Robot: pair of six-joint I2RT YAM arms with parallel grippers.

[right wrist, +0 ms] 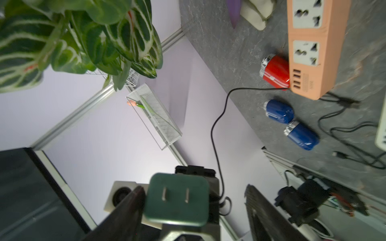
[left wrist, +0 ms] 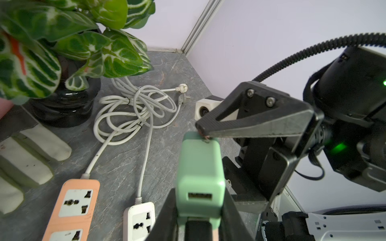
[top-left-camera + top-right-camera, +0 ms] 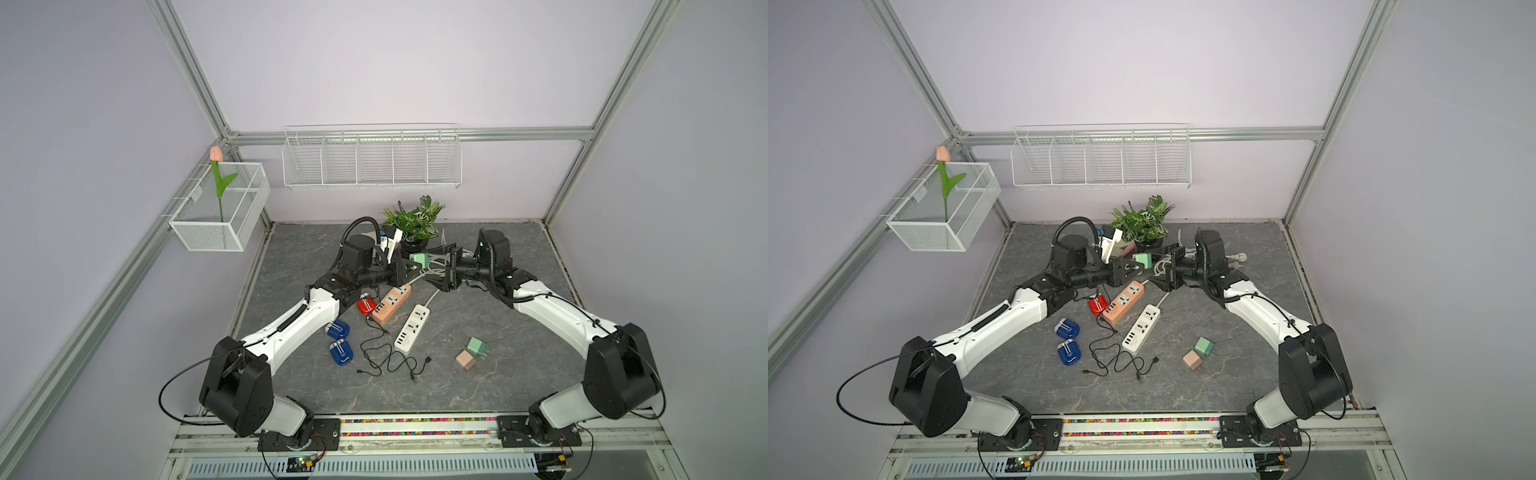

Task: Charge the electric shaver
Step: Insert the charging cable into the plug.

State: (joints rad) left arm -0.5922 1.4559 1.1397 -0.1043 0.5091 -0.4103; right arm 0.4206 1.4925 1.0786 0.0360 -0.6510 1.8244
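Note:
A red electric shaver [image 3: 365, 304] lies by the end of the orange power strip [image 3: 390, 304], with a black cable running from it. Two blue shavers [image 3: 337, 329] [image 3: 341, 352] lie closer to the front. My left gripper [image 3: 409, 266] [image 2: 198, 210] is shut on a mint-green USB charger block [image 2: 199, 167] [image 3: 1144, 259], held above the table with its USB port facing the left wrist camera. My right gripper [image 3: 437, 267] [image 1: 196, 208] faces it, open. One finger [image 2: 250, 125] touches the block's pronged end [image 1: 177, 198]; the other stands apart.
A white power strip [image 3: 411, 328] lies beside the orange one. A loose black USB cable [image 3: 386, 361] trails in front. A green [image 3: 477, 347] and a pink charger block [image 3: 465, 360] sit front right. A potted plant [image 3: 413, 222] and coiled white cords [image 2: 135, 108] lie behind the grippers.

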